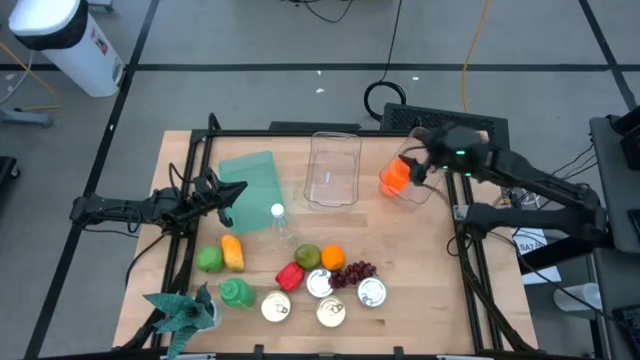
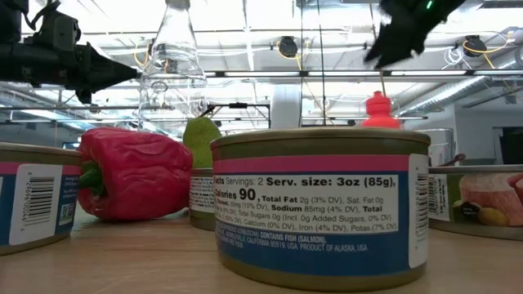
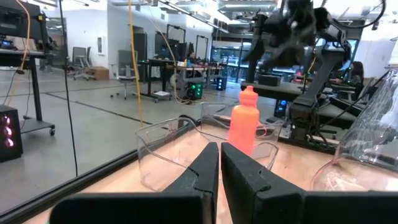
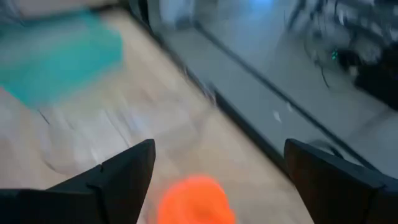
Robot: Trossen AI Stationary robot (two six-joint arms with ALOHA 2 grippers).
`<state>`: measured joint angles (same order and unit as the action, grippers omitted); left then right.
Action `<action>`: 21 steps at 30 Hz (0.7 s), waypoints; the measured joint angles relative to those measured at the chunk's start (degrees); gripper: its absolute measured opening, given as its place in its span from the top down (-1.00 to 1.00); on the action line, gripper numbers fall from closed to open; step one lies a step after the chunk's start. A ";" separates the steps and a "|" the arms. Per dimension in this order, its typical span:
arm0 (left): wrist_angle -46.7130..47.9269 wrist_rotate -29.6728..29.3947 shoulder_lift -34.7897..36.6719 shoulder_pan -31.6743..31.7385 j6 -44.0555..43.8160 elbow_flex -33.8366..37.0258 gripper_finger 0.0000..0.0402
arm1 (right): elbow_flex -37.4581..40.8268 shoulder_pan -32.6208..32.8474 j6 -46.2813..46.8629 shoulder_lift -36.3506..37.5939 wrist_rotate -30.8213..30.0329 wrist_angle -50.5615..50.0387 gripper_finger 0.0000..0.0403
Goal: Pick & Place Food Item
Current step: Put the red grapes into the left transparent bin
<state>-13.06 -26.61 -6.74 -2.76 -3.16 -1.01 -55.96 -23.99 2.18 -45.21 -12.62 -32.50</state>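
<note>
Orange bottle stands upright in the small clear tub, right of the larger bin. Right gripper just above it, fingers spread, holding nothing: placement looks done, retreat left. Left gripper clenched, empty, near the teal pad. Can label: "Servings: 2 Serv. size: 3oz (85g)", "Calories 90", "CONTAINS FISH (SALMON)", "PRODUCT OF ALASKA, USA".

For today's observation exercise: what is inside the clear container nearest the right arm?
An orange bottle stands upright inside the clear container. The right tool hangs open above it and hides part of the container in the high view.
</note>
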 joint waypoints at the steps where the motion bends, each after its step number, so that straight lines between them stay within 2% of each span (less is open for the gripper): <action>1: 0.02 0.02 0.00 0.00 -0.02 0.01 0.87 | -0.03 0.17 0.09 1.83 2.24 2.03 -0.73; 5: 0.02 3.18 0.00 0.00 -0.03 0.00 0.87 | 2.01 1.59 -0.03 8.50 13.23 12.56 -0.69; 8: -0.18 5.60 0.01 0.00 -0.04 0.02 0.87 | 6.07 3.71 -0.09 11.89 17.34 18.75 -0.58; 11: -0.55 5.30 0.02 0.00 -0.11 0.00 0.87 | 13.59 6.43 -0.09 13.68 21.36 27.66 -0.39; 16: -0.05 4.07 0.00 0.00 0.41 0.00 0.87 | 25.02 9.13 -1.84 13.40 21.55 39.32 0.07; 21: -0.04 3.85 0.00 0.00 1.31 0.02 0.87 | 35.96 12.66 -4.14 9.57 21.90 56.24 0.53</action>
<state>-13.10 -22.76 -6.74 -2.76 -1.85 -0.99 -20.00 -11.33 -1.96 -35.63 9.28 23.74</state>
